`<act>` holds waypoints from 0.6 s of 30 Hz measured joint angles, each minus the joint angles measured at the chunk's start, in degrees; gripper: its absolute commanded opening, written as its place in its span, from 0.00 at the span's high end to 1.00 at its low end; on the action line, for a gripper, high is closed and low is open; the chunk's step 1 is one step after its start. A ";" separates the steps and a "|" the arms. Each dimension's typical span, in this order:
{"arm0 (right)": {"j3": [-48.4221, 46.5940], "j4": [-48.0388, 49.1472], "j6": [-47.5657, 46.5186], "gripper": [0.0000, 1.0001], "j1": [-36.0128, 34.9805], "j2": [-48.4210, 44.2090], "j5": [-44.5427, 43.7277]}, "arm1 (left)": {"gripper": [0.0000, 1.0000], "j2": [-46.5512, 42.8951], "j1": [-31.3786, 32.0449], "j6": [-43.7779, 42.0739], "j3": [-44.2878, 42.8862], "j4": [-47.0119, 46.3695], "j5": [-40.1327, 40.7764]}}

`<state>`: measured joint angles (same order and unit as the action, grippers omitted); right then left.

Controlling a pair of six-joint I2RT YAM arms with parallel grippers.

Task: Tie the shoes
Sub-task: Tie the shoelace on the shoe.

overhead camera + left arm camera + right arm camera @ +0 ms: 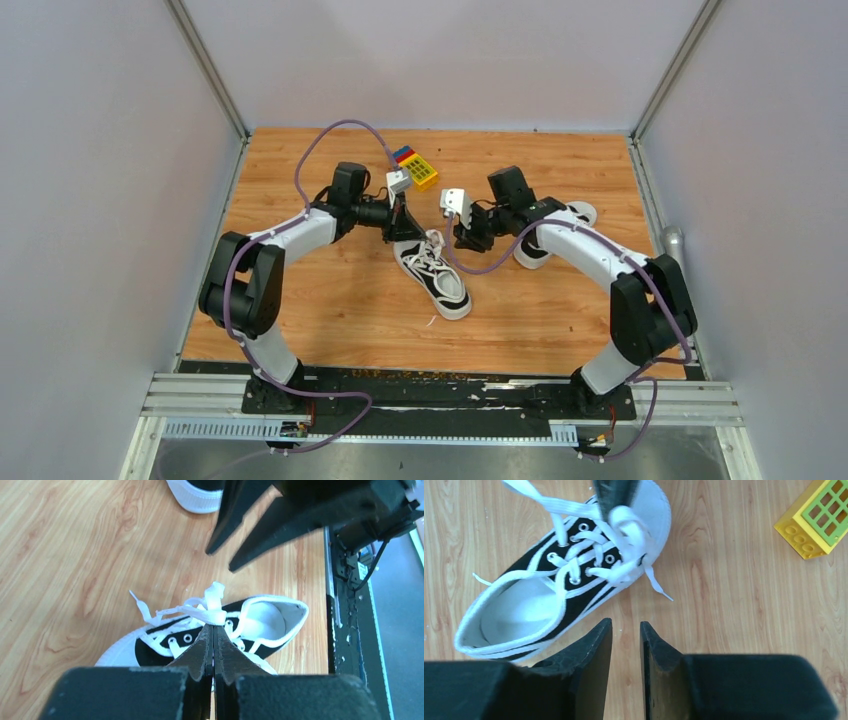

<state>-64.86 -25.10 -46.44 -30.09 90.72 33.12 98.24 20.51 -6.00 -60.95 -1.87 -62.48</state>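
Left gripper is pinched tight, its two fingers pressed together on a loop of white lace right above the eyelets of the near shoe. That shoe lies flat in the middle of the wooden table, toe end towards my left fingers, open heel end pointing away from them. One loose lace end trails off onto the wood beside it.

Right gripper hangs just beside the same shoe, on its other side, jaws parted by a narrow gap, and I can see bare wood through that gap, nothing in it. Its fingertips sit close to the shoe's side but not touching.

Further out, the second shoe sits over by the right arm; from the top camera the arm crosses over its middle, so I only get its two white ends. A small stack of toy blocks, yellow with blue and red, rests behind the left gripper, near it but apart from the shoe. A grey cylinder lies off the right edge of the table, well away from both grippers.
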 measured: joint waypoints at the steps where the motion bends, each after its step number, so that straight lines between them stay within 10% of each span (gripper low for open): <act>1: -1.14 -1.01 -0.37 0.76 1.03 0.76 1.25 | 1.00 0.00 -0.04 -1.09 0.00 1.27 0.02; 18: -10.88 -6.03 -4.63 0.69 3.39 19.04 16.59 | 1.00 -0.13 -1.33 -6.78 0.04 6.95 0.04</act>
<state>-75.75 -31.14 -51.07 -26.70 109.75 49.71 98.10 19.18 -12.78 -60.90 5.08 -62.43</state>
